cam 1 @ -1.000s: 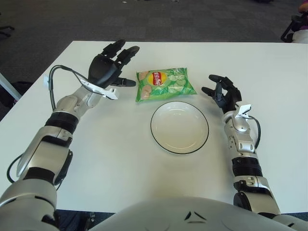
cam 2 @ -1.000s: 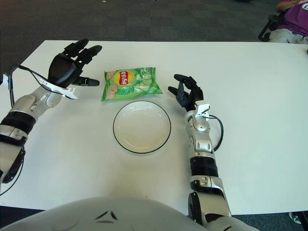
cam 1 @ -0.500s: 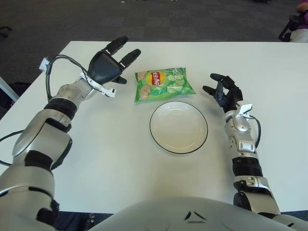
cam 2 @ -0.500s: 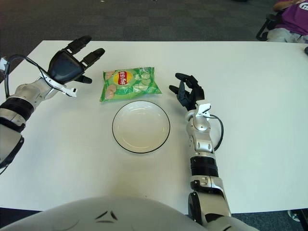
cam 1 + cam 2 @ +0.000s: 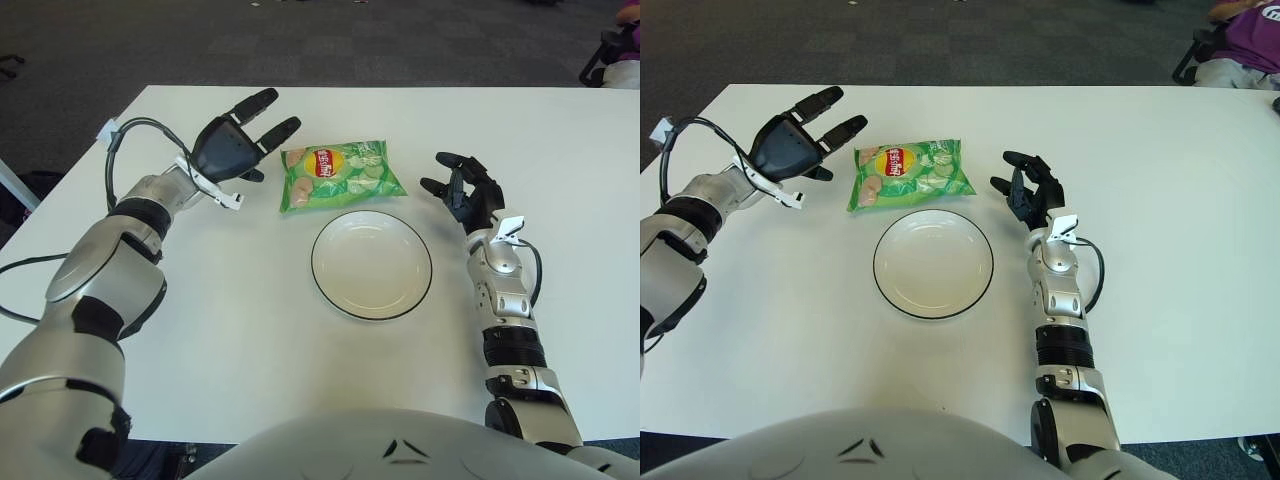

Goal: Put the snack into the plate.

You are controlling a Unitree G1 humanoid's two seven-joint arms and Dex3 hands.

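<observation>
A green bag of crisps, the snack [image 5: 340,174], lies flat on the white table just beyond the white plate [image 5: 372,264], which has a dark rim and nothing in it. My left hand [image 5: 238,142] hovers just left of the bag with its black fingers spread toward it, a small gap between fingertips and bag. It holds nothing. My right hand [image 5: 462,188] shows to the right of the plate and bag, fingers relaxed and apart, with nothing in them.
The white table [image 5: 250,330] runs out to dark carpet at the far edge. A cable loops from my left wrist [image 5: 125,130]. Someone in purple sits at the far right [image 5: 1245,40].
My left hand has lowered and swung right toward the bag, its forearm turning flatter over the table. The bag, plate and right hand have not moved.
</observation>
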